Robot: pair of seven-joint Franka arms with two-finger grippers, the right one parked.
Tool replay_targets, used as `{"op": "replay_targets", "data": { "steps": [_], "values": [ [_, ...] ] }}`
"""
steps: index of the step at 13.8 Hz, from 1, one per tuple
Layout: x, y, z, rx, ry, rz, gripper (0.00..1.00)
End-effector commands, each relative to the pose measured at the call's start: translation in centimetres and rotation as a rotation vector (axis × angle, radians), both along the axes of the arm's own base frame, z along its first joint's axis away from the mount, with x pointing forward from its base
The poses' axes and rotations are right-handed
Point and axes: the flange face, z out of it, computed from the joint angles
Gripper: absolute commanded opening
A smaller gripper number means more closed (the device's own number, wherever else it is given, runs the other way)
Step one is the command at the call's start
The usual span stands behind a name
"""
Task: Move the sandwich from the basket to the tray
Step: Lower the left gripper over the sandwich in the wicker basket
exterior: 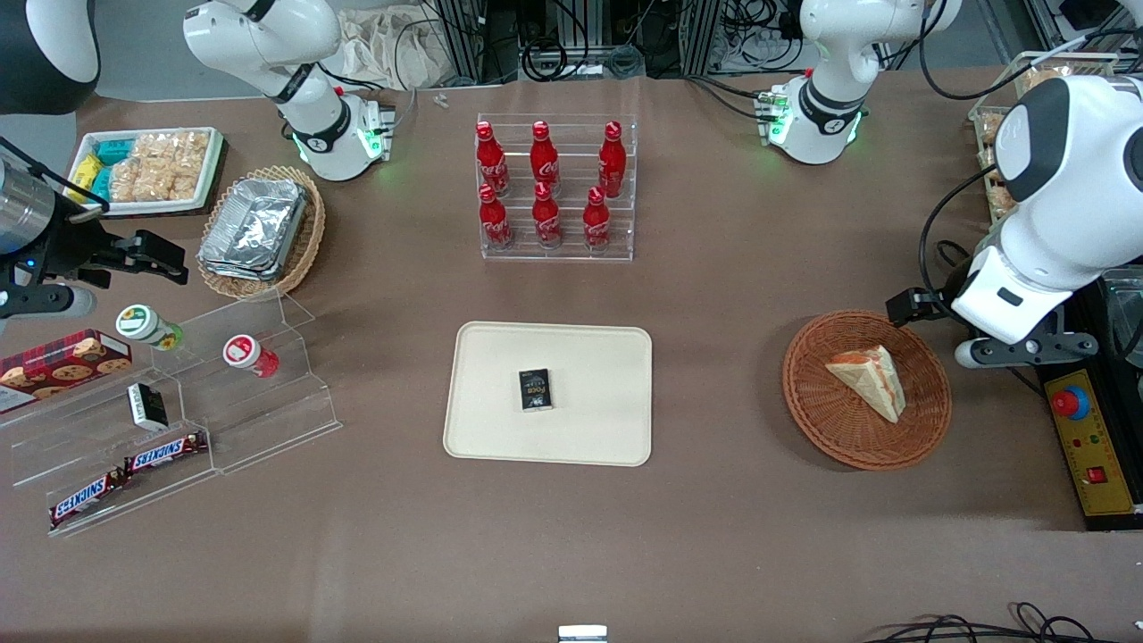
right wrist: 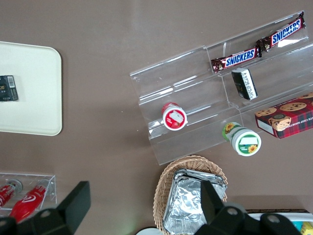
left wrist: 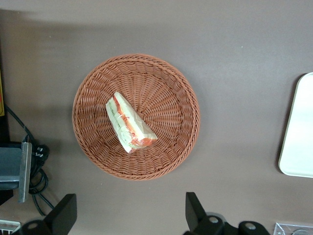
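The sandwich, a pale triangular wedge with red and green filling, lies in the round reddish-brown wicker basket. It also shows in the left wrist view, lying in the middle of the basket. The cream tray lies mid-table with a small black box on it; its edge shows in the wrist view. My left gripper hangs above the table beside the basket, toward the working arm's end. Its fingers stand wide apart and hold nothing.
A clear rack of red bottles stands farther from the front camera than the tray. A yellow control box with a red button sits close beside the basket. A clear stepped shelf with snacks and a tan foil basket lie toward the parked arm's end.
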Motion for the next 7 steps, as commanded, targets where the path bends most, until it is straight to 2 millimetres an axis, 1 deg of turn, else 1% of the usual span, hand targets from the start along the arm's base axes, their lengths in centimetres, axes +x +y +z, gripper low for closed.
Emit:
{"op": "replay_targets", "data": {
  "steps": [1,3,4,5,6,7],
  "values": [
    [0.8,0.3,-0.3,0.002,0.021,-0.002,1.0],
    [1.1,0.6,-0.7,0.003,0.03,0.003,1.0],
    [1.3,0.7,-1.4,0.004,0.04,0.019,1.0],
    [1.4,0.8,-2.7,0.004,0.054,0.024,1.0],
    [1.4,1.0,-4.6,0.007,0.079,0.053,1.0],
    [1.3,1.9,-6.5,0.014,0.072,0.16,1.0]
  ]
}}
